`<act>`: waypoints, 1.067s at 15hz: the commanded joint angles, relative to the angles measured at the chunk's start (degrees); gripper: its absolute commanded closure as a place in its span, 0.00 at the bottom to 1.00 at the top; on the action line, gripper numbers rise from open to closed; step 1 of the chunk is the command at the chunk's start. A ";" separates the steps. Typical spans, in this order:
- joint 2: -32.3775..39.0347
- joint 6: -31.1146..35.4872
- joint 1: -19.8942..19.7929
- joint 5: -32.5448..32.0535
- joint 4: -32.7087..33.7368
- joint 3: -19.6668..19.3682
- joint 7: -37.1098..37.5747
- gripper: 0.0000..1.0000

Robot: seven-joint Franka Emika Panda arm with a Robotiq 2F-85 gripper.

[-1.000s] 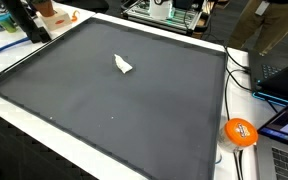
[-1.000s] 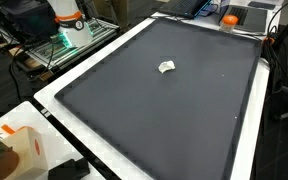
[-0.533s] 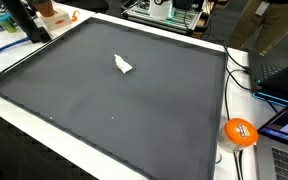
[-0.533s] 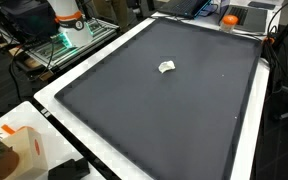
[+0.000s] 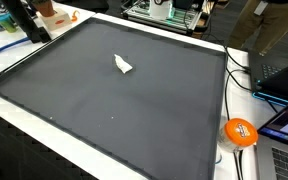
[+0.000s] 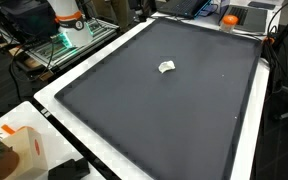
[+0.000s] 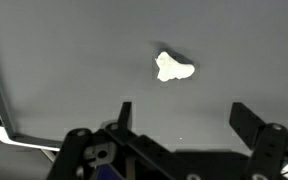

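A small crumpled white scrap (image 7: 172,67) lies alone on the dark grey mat (image 7: 64,60). It also shows in both exterior views as the white scrap (image 5: 123,65) and the white scrap (image 6: 167,67), near the mat's middle. In the wrist view my gripper (image 7: 183,115) hangs high above the mat, open, with nothing between its fingers (image 7: 246,121). The scrap lies ahead of the fingertips, well apart from them. The arm itself is out of frame in the first exterior view and just in frame at the top edge of the second.
The mat (image 5: 134,110) fills a white-edged table (image 6: 94,130). An orange-lidded jar (image 5: 240,131) sits off one corner by cables and a laptop. A robot base with an orange band (image 6: 68,18) and a cardboard box (image 6: 29,150) stand beyond the edges.
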 commanded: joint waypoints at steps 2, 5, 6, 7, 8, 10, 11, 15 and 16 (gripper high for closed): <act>6.82 9.48 1.23 -0.03 0.42 0.78 2.52 0.00; 10.74 7.21 0.61 -3.41 1.50 2.42 5.71 0.00; 11.93 7.21 0.74 -4.18 1.69 2.89 7.11 0.00; 13.30 7.52 0.67 -5.72 2.03 3.39 8.89 0.00; 14.56 7.87 0.66 -7.53 2.38 3.77 10.86 0.00; 16.90 8.44 1.03 -10.23 3.03 4.11 14.55 0.00; 18.15 8.35 1.21 -11.90 3.51 4.19 16.68 0.00; 23.26 9.22 2.82 -19.12 5.92 3.34 25.01 0.00; 24.50 9.52 3.35 -20.29 6.78 2.96 26.46 0.00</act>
